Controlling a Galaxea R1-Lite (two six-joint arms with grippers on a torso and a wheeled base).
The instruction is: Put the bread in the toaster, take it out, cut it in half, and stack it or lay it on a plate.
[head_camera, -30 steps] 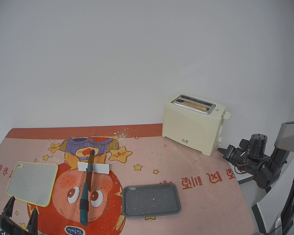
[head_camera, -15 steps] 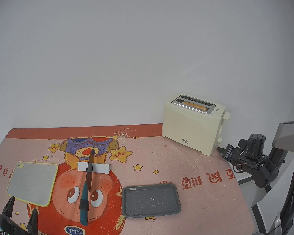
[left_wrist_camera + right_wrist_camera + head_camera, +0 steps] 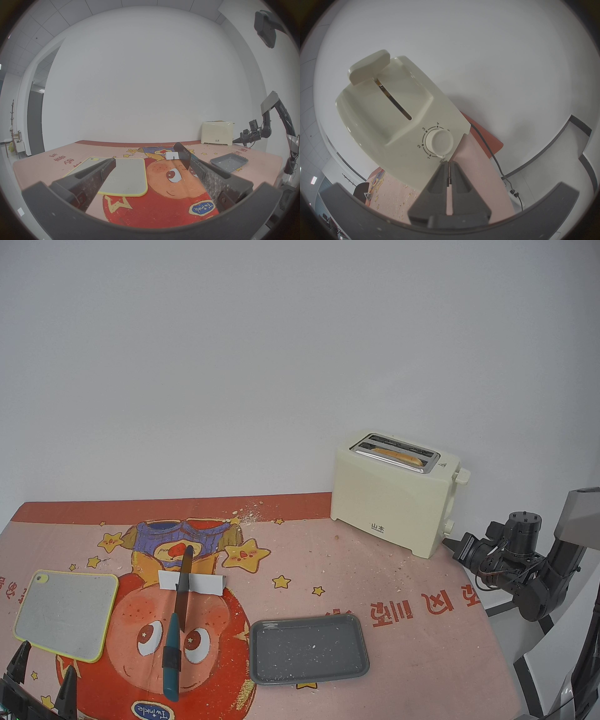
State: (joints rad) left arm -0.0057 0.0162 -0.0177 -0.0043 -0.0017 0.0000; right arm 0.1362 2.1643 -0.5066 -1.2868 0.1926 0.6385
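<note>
My left gripper (image 3: 152,162) hangs low over a cartoon-printed tablecloth (image 3: 162,200), its two fingers (image 3: 90,179) spread wide with nothing between them. The cutting board (image 3: 125,175) lies flat just past one fingertip. Behind the other fingertip a dark knife (image 3: 182,152) blade shows next to a small white stand (image 3: 172,155). Farther off are a grey tray (image 3: 229,162) and the toaster (image 3: 217,132), with my right gripper (image 3: 243,140) just beside the toaster.

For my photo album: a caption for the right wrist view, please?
Shut right gripper near the dial on the end of the toaster.
</note>
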